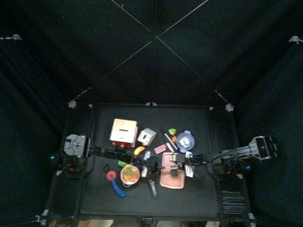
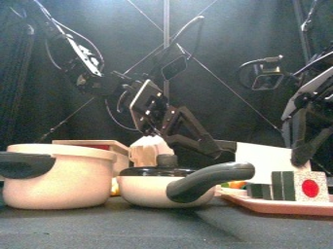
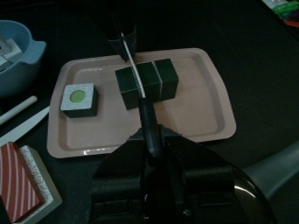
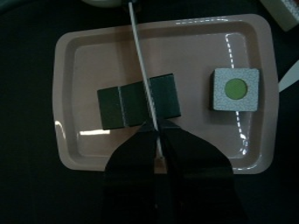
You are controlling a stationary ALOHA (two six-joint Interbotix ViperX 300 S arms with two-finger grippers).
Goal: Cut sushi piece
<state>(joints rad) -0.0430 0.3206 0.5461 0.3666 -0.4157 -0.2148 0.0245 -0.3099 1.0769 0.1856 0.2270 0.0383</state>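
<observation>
Pinching a knife [image 4: 139, 61], your right gripper [image 4: 158, 144] is laying its blade crosswise across the sushi roll [image 4: 139, 102] straight ahead of the fingers.

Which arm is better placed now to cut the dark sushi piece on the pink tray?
Right, probably. The right gripper holds the knife, and its blade already lies across the dark sushi piece on the pink tray.

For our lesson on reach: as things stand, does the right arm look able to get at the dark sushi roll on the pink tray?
Probably yes. The right gripper hangs directly above the dark sushi roll on the pink plastic tray, with a thin knife blade lying across the roll. Nothing lies between them.
</observation>
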